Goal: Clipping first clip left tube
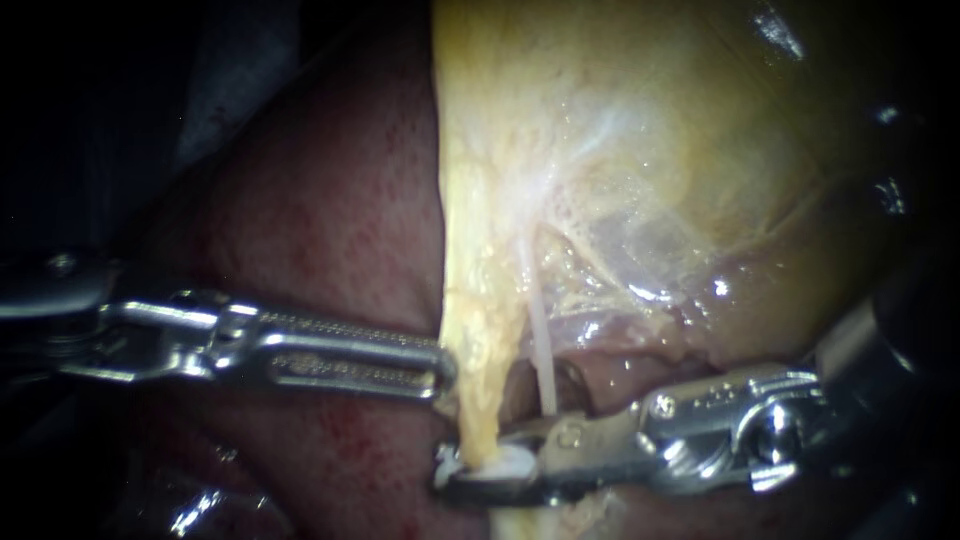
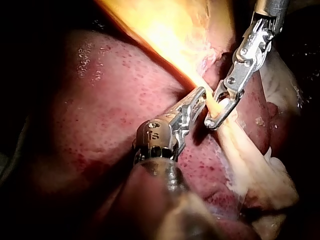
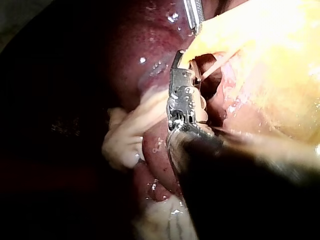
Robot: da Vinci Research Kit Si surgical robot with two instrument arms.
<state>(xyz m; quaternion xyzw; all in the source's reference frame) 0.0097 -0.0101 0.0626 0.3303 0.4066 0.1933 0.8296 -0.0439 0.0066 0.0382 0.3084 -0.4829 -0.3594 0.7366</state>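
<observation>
Straddling the left tube (image 1: 478, 400), right instrument's claw (image 1: 462, 468) pinches a white clip (image 1: 502, 462).

Left of the left tube (image 1: 478, 385) lay my left instrument (image 1: 443, 368), touching it; lower down, the jaws of my right instrument (image 1: 478, 468) held a clip (image 1: 503, 462) around it; the liver (image 1: 330, 200) lay behind it.

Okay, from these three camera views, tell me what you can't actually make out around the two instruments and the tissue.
Endoscope view: the thin whitish strand runs behind the silver right instrument, so its lower end is hidden.
Endoscope view: the silver left instrument has its shaft fading into darkness at the edge.
Right wrist view: glare washes out the yellow gallbladder tissue, and the instrument's blurred dark shaft covers the tissue beneath.
</observation>
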